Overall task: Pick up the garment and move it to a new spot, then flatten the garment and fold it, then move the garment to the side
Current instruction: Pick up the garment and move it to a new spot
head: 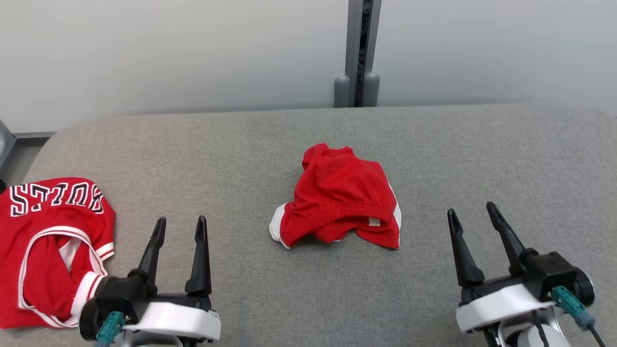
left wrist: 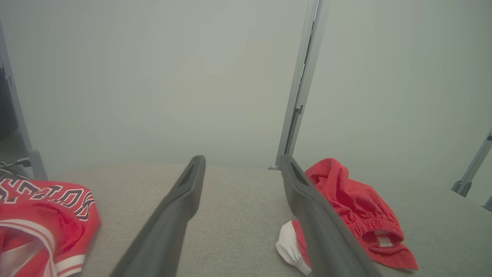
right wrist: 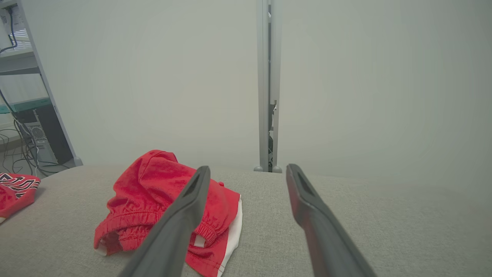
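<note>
a red jersey (head: pixel 53 241) with white trim and black lettering lies bunched far to the left of the grey post (head: pixel 359 53), at the edge of the grey fabric table (head: pixel 241 144). the left gripper (head: pixel 181 222) hovers left of the post and nearer the robot, its two dark fingers spread with nothing between them. the red shorts (head: pixel 340 197) sit crumpled in a heap straight in front of the post. their elastic waistband faces the robot with a white label inside, a white stripe runs down the right side, and a white patch at the lower left is perhaps turned-out lining. the right gripper (head: pixel 470 208) hangs right of the post, fingers likewise parted and empty.
</note>
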